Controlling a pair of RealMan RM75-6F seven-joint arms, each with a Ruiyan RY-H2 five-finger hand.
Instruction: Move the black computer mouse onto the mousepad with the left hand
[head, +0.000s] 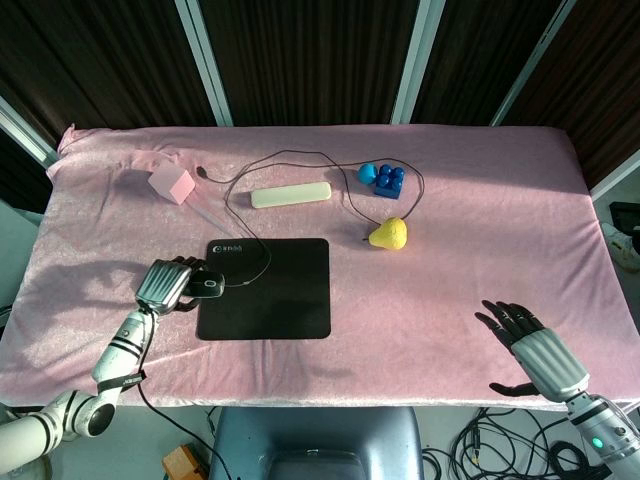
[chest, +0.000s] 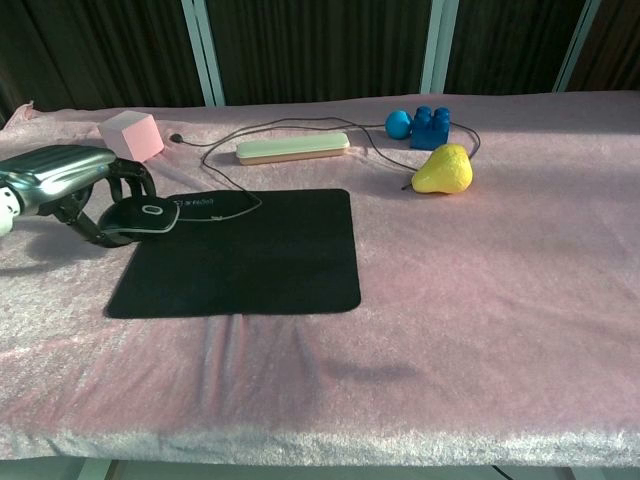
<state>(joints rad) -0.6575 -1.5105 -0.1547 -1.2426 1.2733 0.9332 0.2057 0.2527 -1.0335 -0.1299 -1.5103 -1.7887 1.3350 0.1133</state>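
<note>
My left hand (head: 165, 286) (chest: 70, 183) grips the black computer mouse (head: 205, 284) (chest: 140, 219) from its left side. The mouse sits at the left edge of the black mousepad (head: 272, 300) (chest: 250, 260), its front end over the pad's far-left part. Its cable (head: 300, 157) (chest: 300, 125) loops back across the pad's top corner toward the far side of the table. My right hand (head: 525, 340) hovers open near the table's front right edge, fingers spread, holding nothing; the chest view does not show it.
A pink cube (head: 171, 184) (chest: 131, 137) stands at the far left. A cream bar (head: 291, 195) (chest: 292, 149) lies beyond the pad. Blue toy blocks (head: 383, 180) (chest: 421, 126) and a yellow pear (head: 388, 234) (chest: 443, 170) sit to the far right of it.
</note>
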